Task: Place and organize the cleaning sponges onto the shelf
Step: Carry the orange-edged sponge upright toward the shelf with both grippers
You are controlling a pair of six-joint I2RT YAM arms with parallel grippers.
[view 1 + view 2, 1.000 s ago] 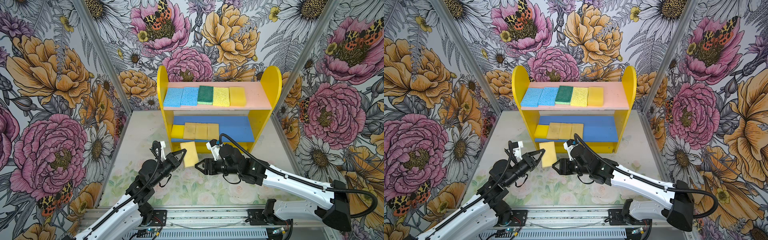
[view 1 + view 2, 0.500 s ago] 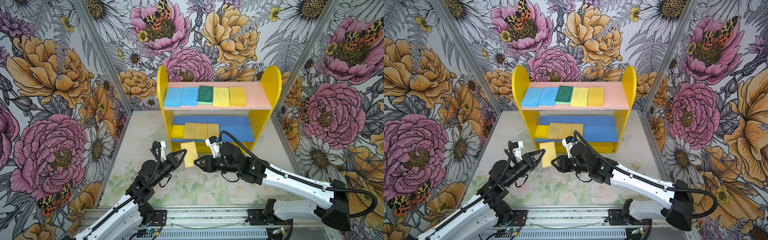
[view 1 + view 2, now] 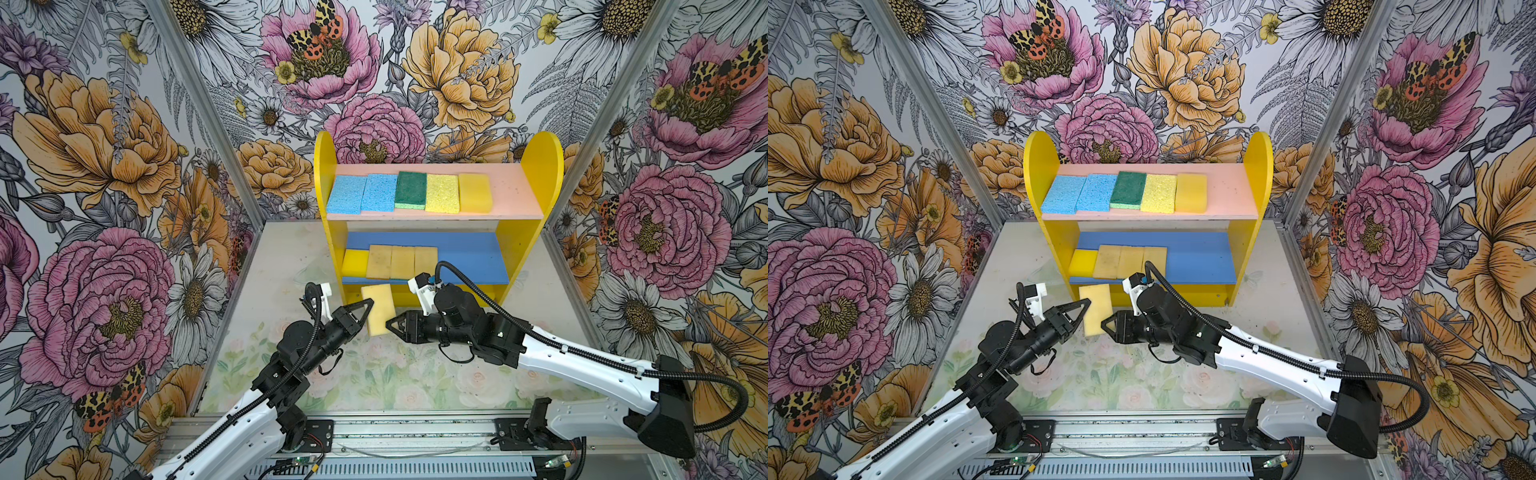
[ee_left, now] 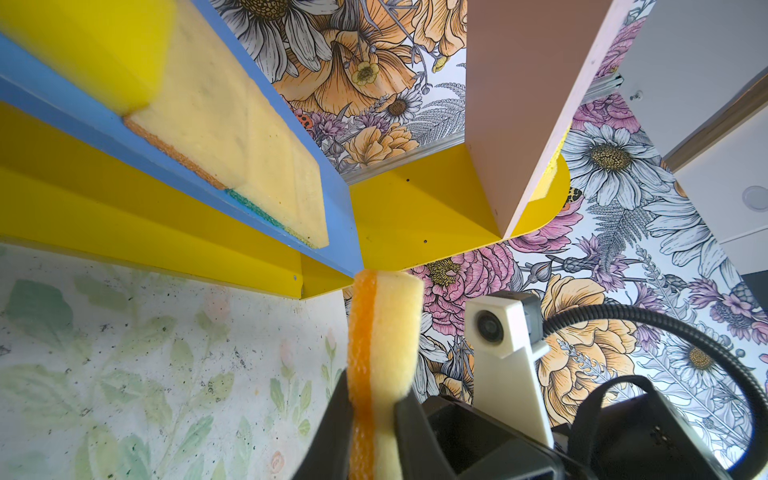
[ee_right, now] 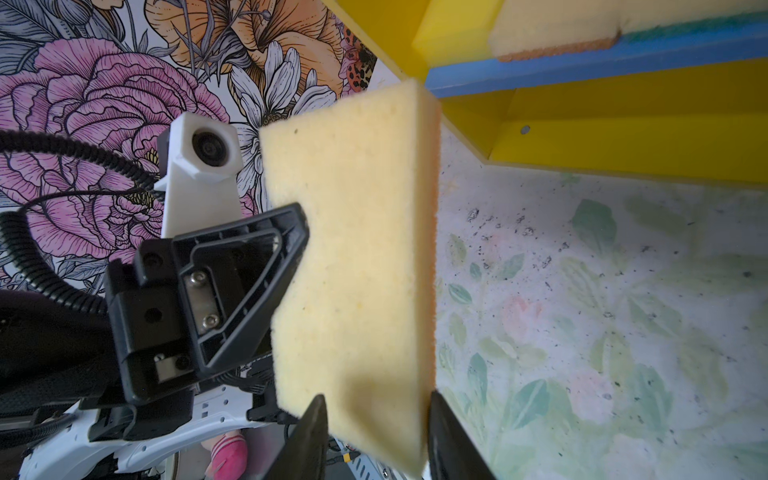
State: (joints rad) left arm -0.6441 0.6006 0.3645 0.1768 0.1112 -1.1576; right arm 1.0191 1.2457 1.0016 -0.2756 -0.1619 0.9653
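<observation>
1. On the shelf (image 3: 536,232), the pink board (image 3: 515,195) carries five sponges (image 3: 409,193): two light blue, one dark green, two yellow.
2. The blue board (image 3: 469,257) carries four: one bright yellow, three tan.
3. The tenth sponge (image 3: 379,309), tan, hangs before the shelf, pinched in the left gripper (image 3: 368,307) jaws. The right gripper (image 3: 390,328) jaws straddle its end; I cannot tell whether they grip it.
4. The worktop (image 3: 415,374) is a pale floral print, and the walls (image 3: 104,166) are flowered.

right gripper (image 3: 389,326) now at sponge (image 3: 379,307)

Two blue sponges (image 3: 345,194), one green sponge (image 3: 410,189), seven yellow sponges (image 3: 441,193), one shelf (image 3: 536,224), two arms (image 3: 582,361)
</observation>
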